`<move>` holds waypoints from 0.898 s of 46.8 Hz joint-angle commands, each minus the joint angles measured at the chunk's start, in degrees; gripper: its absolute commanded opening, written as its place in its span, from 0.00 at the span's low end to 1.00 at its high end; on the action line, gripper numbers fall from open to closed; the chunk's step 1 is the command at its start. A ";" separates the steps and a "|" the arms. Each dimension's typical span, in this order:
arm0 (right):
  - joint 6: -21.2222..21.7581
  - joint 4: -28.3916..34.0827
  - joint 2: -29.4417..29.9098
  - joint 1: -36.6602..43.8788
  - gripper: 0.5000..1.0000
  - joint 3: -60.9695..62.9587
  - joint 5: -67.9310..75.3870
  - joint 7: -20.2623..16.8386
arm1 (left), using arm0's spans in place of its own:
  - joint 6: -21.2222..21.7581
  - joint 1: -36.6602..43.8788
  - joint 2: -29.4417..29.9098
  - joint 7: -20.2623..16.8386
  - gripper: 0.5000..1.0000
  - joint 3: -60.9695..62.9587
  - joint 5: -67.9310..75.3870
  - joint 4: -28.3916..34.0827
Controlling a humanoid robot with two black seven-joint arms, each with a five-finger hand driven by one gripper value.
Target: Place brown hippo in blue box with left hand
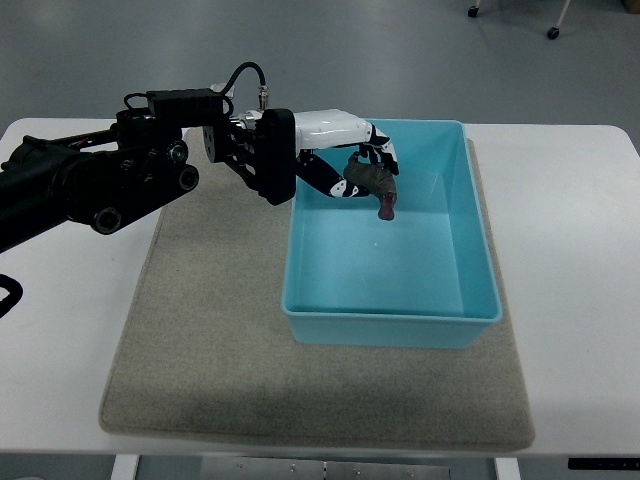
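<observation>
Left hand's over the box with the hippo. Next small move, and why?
Probably open the fingers. The left hand holds the hippo inside the rim of the blue box, over its empty far-left part, so it should drop onto the box floor.

A white tabletop [570, 200] with rounded corners is shown from above, extending to both sides of the hand [350, 150]. A beige felt mat [210, 330] is laid upon it, spreading below the hand toward the near edge. Beyond the hand, past the far edge of the tabletop, a grey floor [330, 50] is seen, evenly lit. Furniture castors [552, 33] are visible on the floor, far up and right of the hand.
</observation>
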 commanded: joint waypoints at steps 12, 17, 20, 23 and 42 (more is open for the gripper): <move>0.01 0.00 0.00 0.00 0.87 0.00 0.00 0.00 | 0.30 0.12 0.90 0.03 1.00 -0.80 -24.25 0.68; 0.01 0.00 0.00 0.00 0.87 0.00 0.00 0.00 | -0.40 0.12 1.95 0.03 1.00 -0.89 -31.72 0.86; 0.01 0.00 0.00 0.00 0.87 0.00 0.00 0.00 | -0.66 0.12 2.65 0.12 1.00 -0.89 -36.73 1.12; 0.01 0.00 0.00 0.00 0.87 0.00 0.00 0.00 | -1.10 0.12 3.53 0.12 1.00 -0.89 -42.70 1.38; 0.01 0.00 0.00 0.00 0.87 0.00 0.00 0.00 | -14.02 3.46 10.91 4.24 1.00 -1.15 -73.83 7.71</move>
